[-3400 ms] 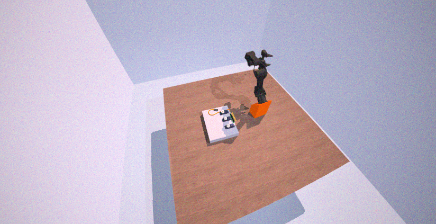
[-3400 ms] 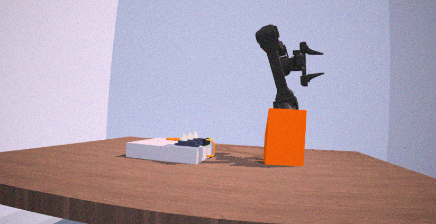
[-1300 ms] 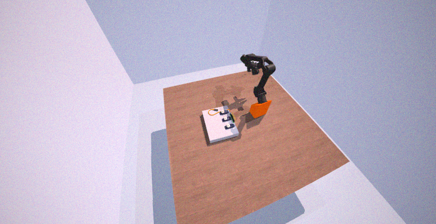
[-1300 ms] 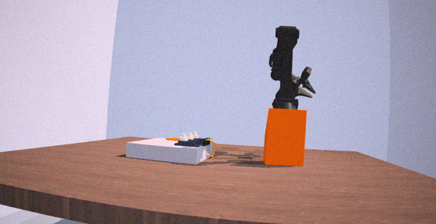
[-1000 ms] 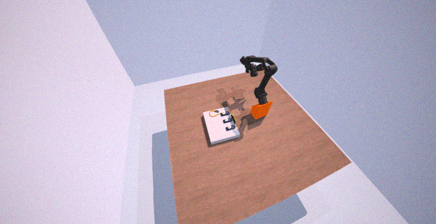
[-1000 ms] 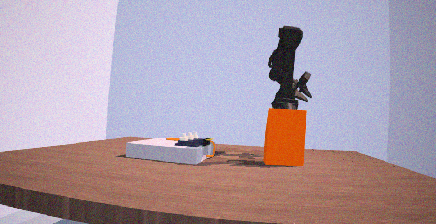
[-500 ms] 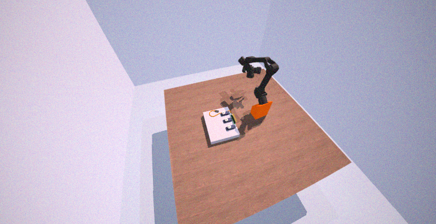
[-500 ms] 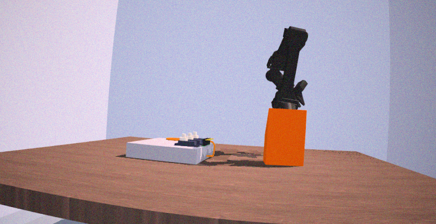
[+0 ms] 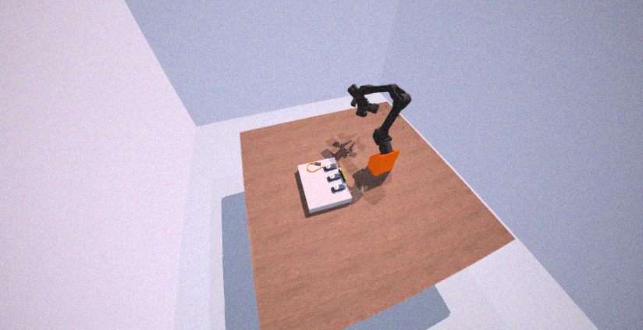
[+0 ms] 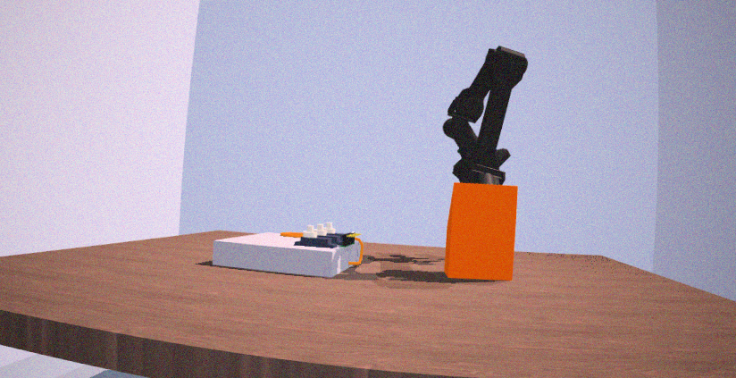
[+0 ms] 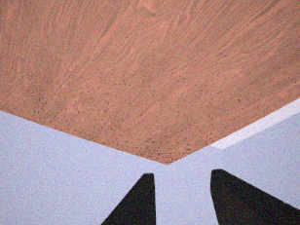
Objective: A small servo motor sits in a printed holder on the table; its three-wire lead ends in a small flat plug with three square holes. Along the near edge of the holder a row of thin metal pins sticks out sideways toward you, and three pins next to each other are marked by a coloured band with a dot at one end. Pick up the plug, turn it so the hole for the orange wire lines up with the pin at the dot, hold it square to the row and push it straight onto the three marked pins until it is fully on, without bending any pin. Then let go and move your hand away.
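Observation:
My gripper [image 11: 182,181] is partly open, with nothing between its fingers. In the top view it is raised beyond the white holder [image 9: 321,199] [image 10: 272,256], well away from it. Three dark blue servos with white hubs sit along the holder's arm-side edge: one [image 9: 330,167], a middle one [image 9: 333,177] and another [image 9: 338,189]. An orange lead [image 9: 307,168] loops on the holder's top and ends at a small dark piece [image 9: 317,164], possibly the plug. Another orange wire [image 10: 362,251] bends down over the holder's edge. The pins, coloured band and dot are too small to tell.
The arm's orange base block [image 9: 382,163] [image 10: 481,231] stands beside the holder, across a gap. The wooden table [image 9: 382,237] [image 10: 412,318] bears both. A far table corner [image 11: 163,152] shows in the wrist view, above the fingertips.

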